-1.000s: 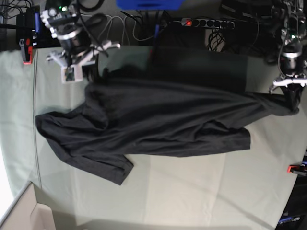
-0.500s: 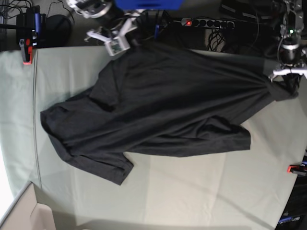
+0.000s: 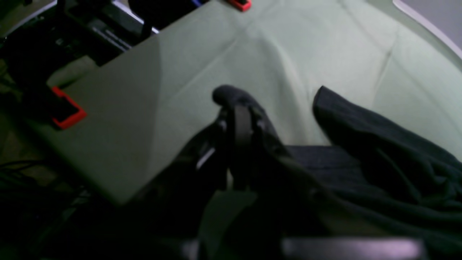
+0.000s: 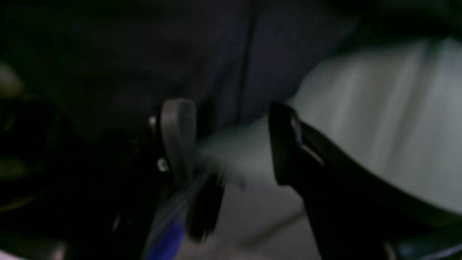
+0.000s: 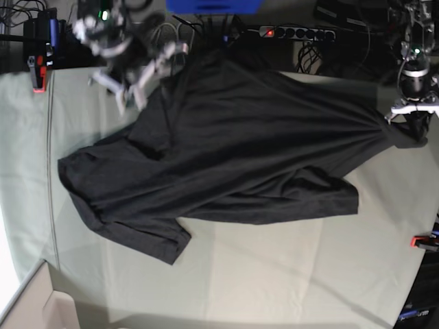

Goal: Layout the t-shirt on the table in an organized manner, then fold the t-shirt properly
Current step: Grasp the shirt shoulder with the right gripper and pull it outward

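Left gripper (image 5: 412, 118) at the far right edge of the base view, pointing down from its arm, clamped tight on a bunched corner of the t-shirt (image 5: 240, 154); in the left wrist view, fingers pressed together (image 3: 241, 130) with dark cloth wrapped over them. Right gripper (image 5: 134, 82) at the far left, blurred, tilted over the table's far edge just beside the shirt; in the right wrist view, jaws spread wide, nothing between them, pale cloth showing in the gap.

One t-shirt, charcoal, spread across the middle of the table (image 5: 274, 274), pulled taut toward the right corner, a sleeve folded out at the near left. Table covered in pale grey-green cloth, creased. Two red clamps in the base view: one far left (image 5: 38, 75), one near right (image 5: 425, 240). Past the far edge, a power strip (image 5: 295, 32) with a red light, tangled cables, a blue box (image 5: 214, 5).
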Motion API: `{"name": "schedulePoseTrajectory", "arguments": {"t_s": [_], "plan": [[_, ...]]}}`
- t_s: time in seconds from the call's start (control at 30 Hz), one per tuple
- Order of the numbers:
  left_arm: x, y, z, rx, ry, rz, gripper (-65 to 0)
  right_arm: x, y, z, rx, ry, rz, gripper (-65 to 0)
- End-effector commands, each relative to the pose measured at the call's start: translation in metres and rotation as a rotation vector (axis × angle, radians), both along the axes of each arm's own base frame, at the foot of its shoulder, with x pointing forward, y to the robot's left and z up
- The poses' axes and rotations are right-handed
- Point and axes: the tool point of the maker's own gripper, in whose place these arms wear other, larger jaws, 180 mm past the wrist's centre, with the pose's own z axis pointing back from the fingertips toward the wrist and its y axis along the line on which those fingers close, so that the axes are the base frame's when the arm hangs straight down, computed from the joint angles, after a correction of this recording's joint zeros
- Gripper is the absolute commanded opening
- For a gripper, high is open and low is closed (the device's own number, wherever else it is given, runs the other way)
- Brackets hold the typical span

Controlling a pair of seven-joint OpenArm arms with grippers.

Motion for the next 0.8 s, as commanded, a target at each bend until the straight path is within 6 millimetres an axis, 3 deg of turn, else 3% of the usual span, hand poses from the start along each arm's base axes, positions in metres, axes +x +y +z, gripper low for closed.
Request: {"name": "schedulePoseTrajectory", "arguments": {"t_s": [0.0, 0.2, 0.3, 0.43, 0.67, 0.77], "plan": [[0.002, 0.007, 0.013, 0.041, -0.033, 0.004, -64.9, 0.008, 0.003, 0.005, 0.017, -0.03, 0.004, -32.0], [0.002, 0.007, 0.013, 0.039, -0.033, 0.005, -64.9, 0.049, 0.005, -0.016, 0.02, -0.033, 0.006, -32.0], [0.001, 0.006, 0.012, 0.039, -0.031, 0.004, -64.9, 0.063, 0.004, -0.03, 0.019, -0.012, 0.005, -32.0], [0.001, 0.006, 0.012, 0.039, -0.031, 0.004, -64.9, 0.08, 0.005, -0.035, 0.02, -0.013, 0.005, -32.0], [0.001, 0.006, 0.012, 0.039, -0.031, 0.004, -64.9, 0.089, 0.004, -0.052, 0.022, 0.022, 0.002, -32.7], [0.001, 0.007, 0.012, 0.039, -0.029, 0.004, -64.9, 0.09, -0.003, -0.053, 0.018, 0.022, -0.016, -37.8]]}}
